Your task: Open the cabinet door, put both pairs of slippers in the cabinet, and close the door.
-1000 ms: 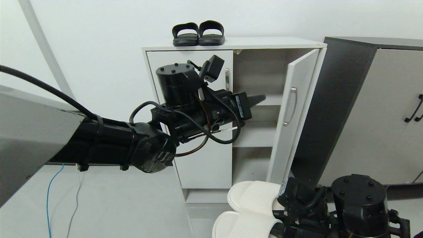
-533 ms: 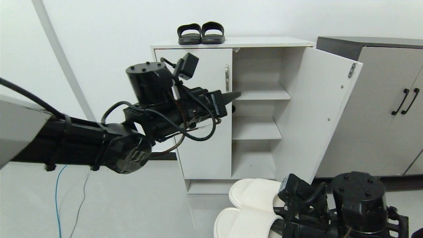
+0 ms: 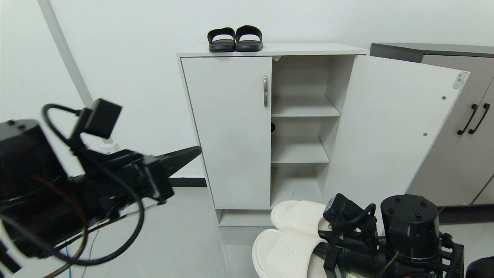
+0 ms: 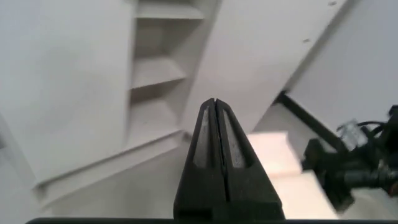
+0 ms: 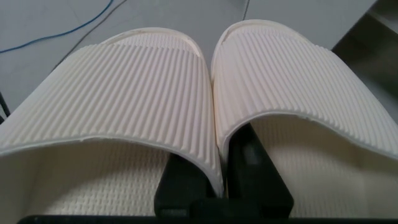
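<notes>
The white cabinet (image 3: 227,135) stands against the wall, its right door (image 3: 389,127) swung wide open over three bare shelves (image 3: 299,150). A black pair of slippers (image 3: 235,38) sits on the cabinet top. My right gripper (image 3: 324,247) is low in front of the cabinet, shut on a cream pair of slippers (image 3: 289,239) (image 5: 205,99), pinching their inner edges together. My left gripper (image 3: 191,152) (image 4: 214,115) hangs shut and empty left of the cabinet, apart from it.
A grey cabinet (image 3: 459,127) with black handles stands right of the open door, close behind it. Bare floor (image 3: 177,239) lies in front and to the left. A thin blue cable (image 5: 56,34) lies on the floor.
My left arm has drawn back and down to the left, away from the cabinet. The right door has swung from partly open to wide open. The head view has shifted.
</notes>
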Motion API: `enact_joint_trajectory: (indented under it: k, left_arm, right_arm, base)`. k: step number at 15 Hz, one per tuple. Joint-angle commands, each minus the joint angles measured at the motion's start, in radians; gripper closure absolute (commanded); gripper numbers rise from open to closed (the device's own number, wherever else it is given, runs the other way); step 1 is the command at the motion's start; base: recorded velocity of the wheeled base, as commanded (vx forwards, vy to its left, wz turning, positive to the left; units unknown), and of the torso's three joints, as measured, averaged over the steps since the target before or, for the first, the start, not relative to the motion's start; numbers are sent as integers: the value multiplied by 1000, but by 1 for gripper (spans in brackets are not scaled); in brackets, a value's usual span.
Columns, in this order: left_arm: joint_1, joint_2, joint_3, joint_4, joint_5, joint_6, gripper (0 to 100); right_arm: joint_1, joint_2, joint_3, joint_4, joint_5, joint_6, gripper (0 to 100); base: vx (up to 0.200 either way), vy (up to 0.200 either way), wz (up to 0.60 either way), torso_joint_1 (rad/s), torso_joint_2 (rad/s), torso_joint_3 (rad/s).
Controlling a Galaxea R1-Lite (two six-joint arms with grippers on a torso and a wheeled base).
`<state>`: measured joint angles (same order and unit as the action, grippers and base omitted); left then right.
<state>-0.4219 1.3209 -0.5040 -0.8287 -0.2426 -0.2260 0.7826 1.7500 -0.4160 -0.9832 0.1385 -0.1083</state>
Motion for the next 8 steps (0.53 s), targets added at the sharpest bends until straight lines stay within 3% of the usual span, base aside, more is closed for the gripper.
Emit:
enact_joint_trajectory:
  k: [1, 2, 4, 5, 8]
  left_arm:
    - [17, -354, 216, 117, 160, 23, 100]
    - [25, -445, 248, 203, 218, 46, 100]
    - [26, -632, 308, 393, 302, 123, 100]
    - [71, -730, 331, 493, 341, 149, 100]
    - [244, -970, 380, 655, 347, 152, 100]
  right_arm:
    - [-5, 14, 0, -2, 0, -1, 100]
    - [-5, 14, 0, -2, 0, 1, 100]
    - [-11, 13, 0, -3, -2, 1, 100]
    - [-12, 11, 0, -3, 0, -1, 100]
    - [-12, 13, 2, -2, -2, -2, 100]
  base:
    - [0, 0, 0, 0, 0, 0]
    - [0, 0, 0, 0, 0, 0]
    - [0, 0, 0, 0, 0, 0]
    - [0, 0, 0, 0, 0, 0]
    - [0, 0, 0, 0, 0, 0]
